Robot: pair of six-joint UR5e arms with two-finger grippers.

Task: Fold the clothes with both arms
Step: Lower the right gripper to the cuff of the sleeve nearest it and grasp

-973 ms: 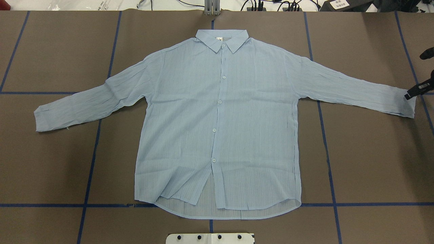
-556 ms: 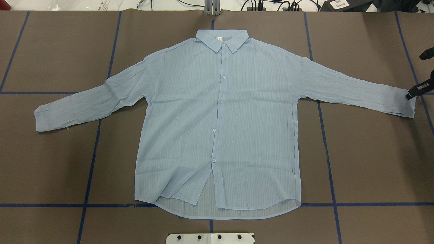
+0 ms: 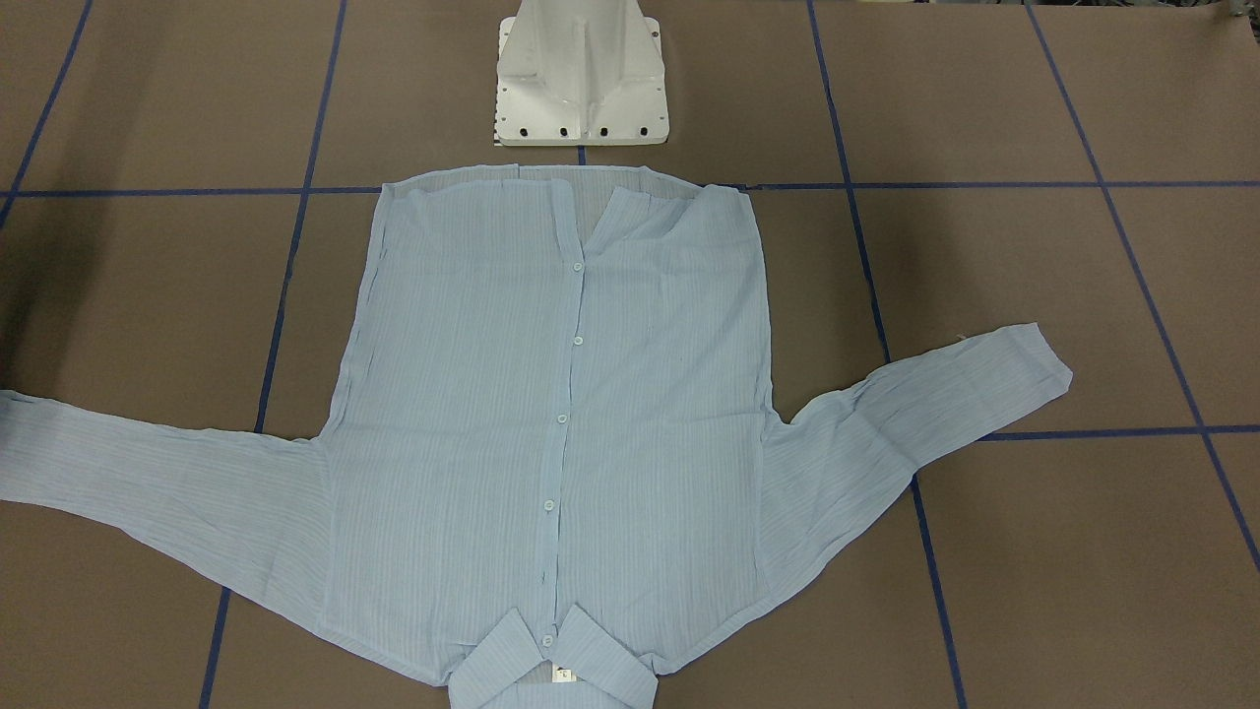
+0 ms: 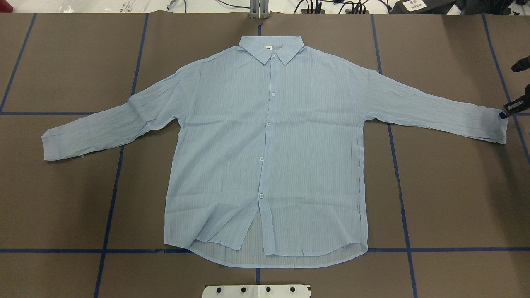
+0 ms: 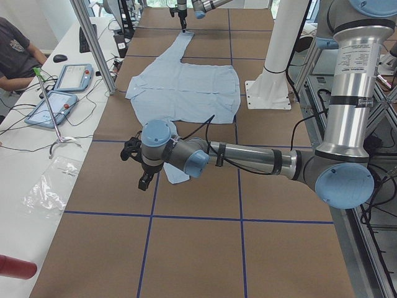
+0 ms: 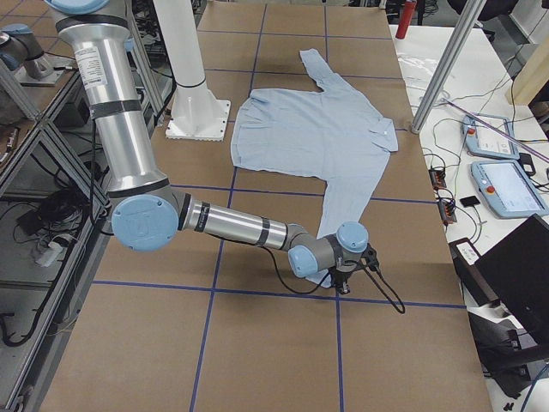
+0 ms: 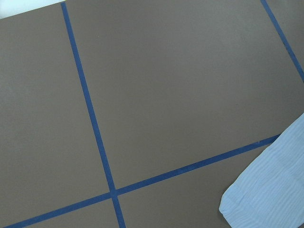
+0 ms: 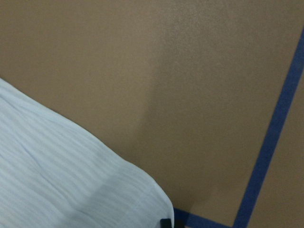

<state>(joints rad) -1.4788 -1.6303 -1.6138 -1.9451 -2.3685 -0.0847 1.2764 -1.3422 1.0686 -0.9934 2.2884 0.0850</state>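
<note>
While the overhead view catches only a black sliver of the right gripper [image 4: 506,112] at its edge, just at one sleeve's cuff, the camera at the robot's right end shows the whole right arm [image 6: 232,227] stretched low over the worktop [image 4: 455,198], wrist above that cuff. Its jaws are nearly shut; its wrist camera gives only the cuff corner and a black tip at the bottom edge. The left gripper [image 5: 144,180] appears only from the left end, hanging just beside the other cuff, and its opening I cannot tell.

The shirt [image 4: 269,157] lies flat, buttoned front up, sleeves spread wide, hem near the white pedestal [image 3: 581,79] and collar away from it. Blue tape lines [image 4: 455,249] cross the brown worktop. Alongside stands a white side table [image 5: 18,149] with tablets [image 5: 73,77], and a person [image 5: 15,56] sits there.
</note>
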